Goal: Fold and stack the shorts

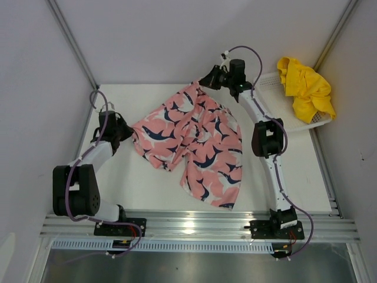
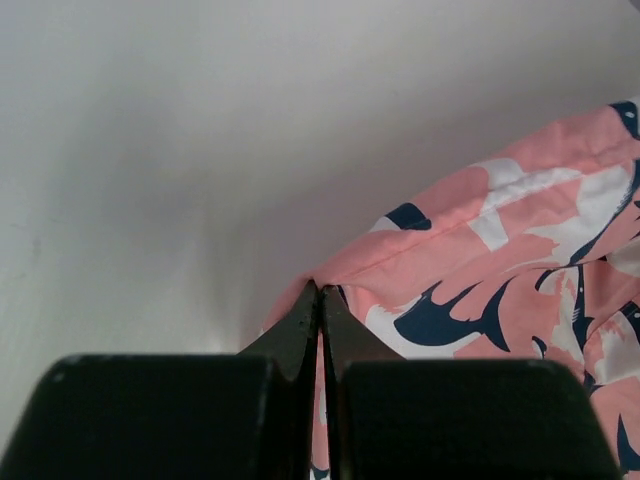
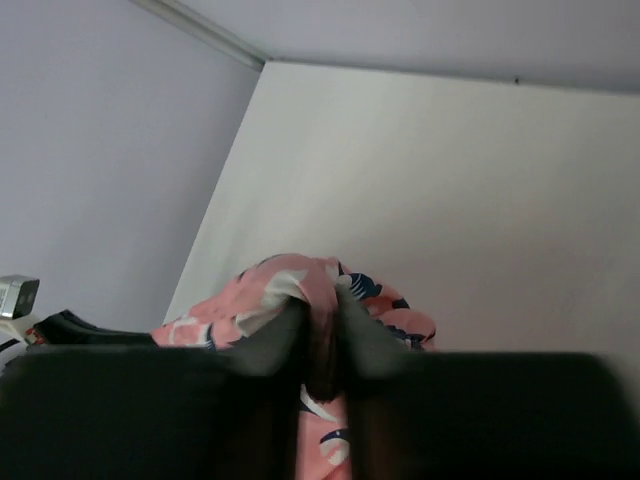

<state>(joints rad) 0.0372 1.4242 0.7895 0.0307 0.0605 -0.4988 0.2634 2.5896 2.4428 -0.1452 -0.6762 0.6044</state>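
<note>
I have my left hand [image 1: 129, 131] and right hand [image 1: 201, 84] clamped on corners of the pink shorts [image 1: 194, 144]; the cloth is light, limp, perhaps slippery.

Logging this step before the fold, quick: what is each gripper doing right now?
Left gripper: closed, pinching an edge of the pink shorts.
Right gripper: closed, pinching the far edge of the same shorts.

Even soft light, blurred wrist foregrounds

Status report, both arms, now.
Both shut on pink shorts: left gripper at one corner, right gripper at far one. Spread, unfolded; yellow shorts in white basket. Nothing blocking.
</note>
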